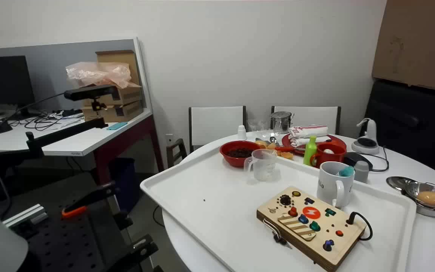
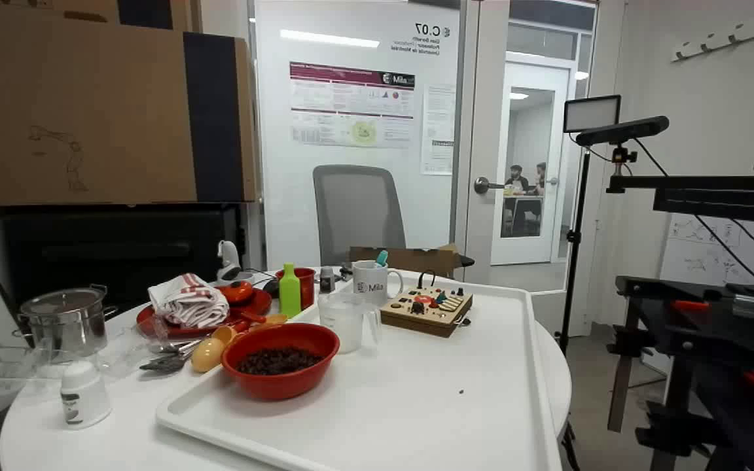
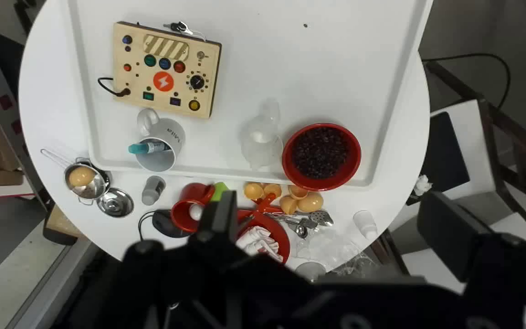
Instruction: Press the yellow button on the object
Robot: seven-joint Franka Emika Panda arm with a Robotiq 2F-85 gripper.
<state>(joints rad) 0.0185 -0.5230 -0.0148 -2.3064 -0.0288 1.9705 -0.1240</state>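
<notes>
A wooden control box point(image 3: 167, 68) with several knobs, switches and buttons lies on the white tray point(image 3: 244, 173). The box also shows in both exterior views point(image 1: 312, 226) point(image 2: 426, 311). Its yellow button point(image 3: 194, 105) sits at a corner of the top face, near the black dial. The yellow button also shows in an exterior view point(image 1: 296, 193). My gripper point(image 3: 329, 203) shows only in the wrist view, high above the table, its fingers wide apart with nothing between them. The box lies off to the upper left of the fingers in that view.
A white mug point(image 3: 160, 141) with a teal-capped item stands close beside the box, near the yellow button. A clear measuring cup point(image 1: 263, 165) and a red bowl point(image 1: 236, 153) of dark beans stand on the tray. A black cable point(image 1: 368, 226) plugs into the box.
</notes>
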